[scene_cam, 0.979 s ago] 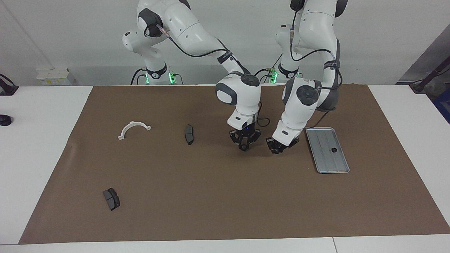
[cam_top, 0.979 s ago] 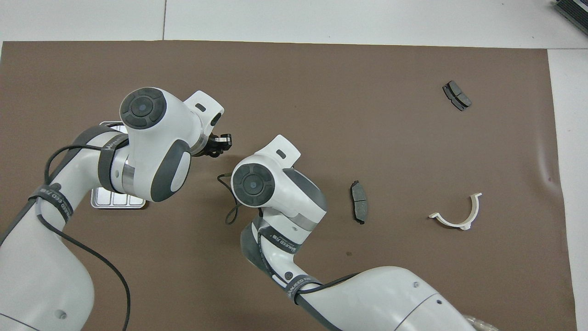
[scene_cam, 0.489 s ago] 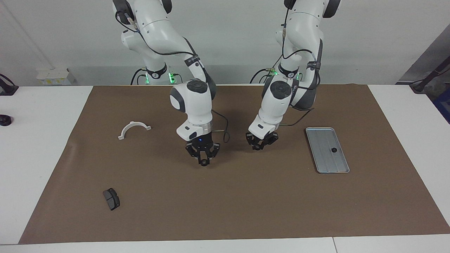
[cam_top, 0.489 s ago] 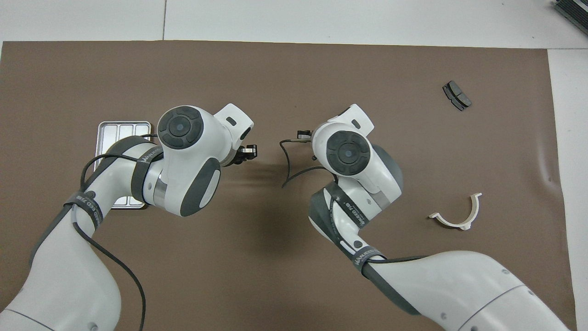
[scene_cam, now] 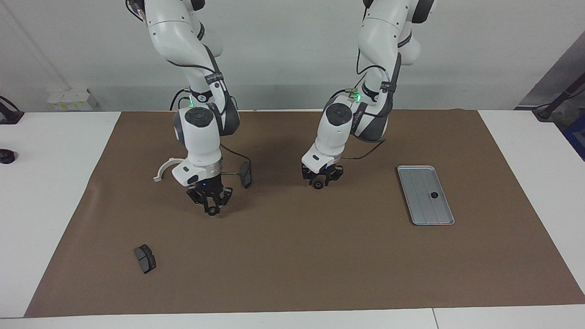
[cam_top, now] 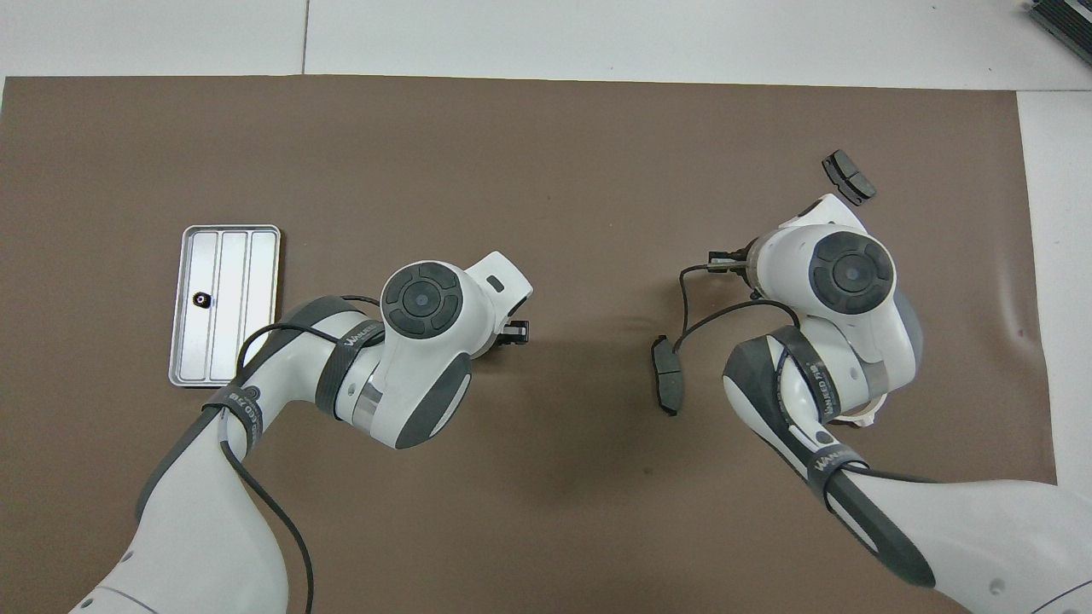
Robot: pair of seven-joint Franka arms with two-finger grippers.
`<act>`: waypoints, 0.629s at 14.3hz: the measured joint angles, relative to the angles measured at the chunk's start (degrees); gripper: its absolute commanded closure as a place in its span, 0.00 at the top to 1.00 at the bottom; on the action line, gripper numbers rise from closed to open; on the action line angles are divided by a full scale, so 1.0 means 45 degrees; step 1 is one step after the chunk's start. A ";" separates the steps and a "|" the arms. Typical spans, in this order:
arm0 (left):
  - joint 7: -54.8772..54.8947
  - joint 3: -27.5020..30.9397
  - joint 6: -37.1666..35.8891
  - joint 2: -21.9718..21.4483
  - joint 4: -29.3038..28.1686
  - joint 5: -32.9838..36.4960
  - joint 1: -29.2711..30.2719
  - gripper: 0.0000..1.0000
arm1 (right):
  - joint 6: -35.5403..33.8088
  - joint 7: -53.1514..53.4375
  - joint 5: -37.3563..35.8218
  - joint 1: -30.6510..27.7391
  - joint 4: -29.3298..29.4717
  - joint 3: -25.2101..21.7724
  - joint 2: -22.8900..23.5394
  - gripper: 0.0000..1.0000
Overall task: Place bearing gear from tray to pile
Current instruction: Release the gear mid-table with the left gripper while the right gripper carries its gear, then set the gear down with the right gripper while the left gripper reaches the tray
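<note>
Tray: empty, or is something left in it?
Not empty. The tray holds one small dark round part lying on its ridged floor, seen in both views.

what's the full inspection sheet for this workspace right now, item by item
surface: brown mat, flat, on white table
job's things: tray holds one gear; pile scattered: white bracket, two dark pads
clutter: nothing seen
grippers: right end effector over mat among the pile, shut on a small dark round part; left end effector over mid-mat, opening on another small dark round part
cables: black loops at both wrists
surroundings: dark knob at table edge
</note>
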 measured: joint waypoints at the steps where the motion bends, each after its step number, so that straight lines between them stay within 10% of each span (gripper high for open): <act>1: 0.0002 0.0079 0.0007 -0.0006 0.0075 0.0000 0.0015 1.00 | 0.0007 -0.0627 0.0027 -0.0357 -0.0309 0.0003 -0.0171 0.00; 8: 0.1717 0.0350 -0.0962 -0.0191 0.1286 0.0007 0.2795 1.00 | 0.0014 -0.4768 0.1446 -0.2790 -0.1035 0.0003 -0.0478 0.00; 9: 0.2315 0.0362 -0.1223 -0.0233 0.1375 0.0008 0.3429 1.00 | 0.0015 -0.4985 0.1767 -0.2933 -0.1038 0.0003 -0.0433 0.14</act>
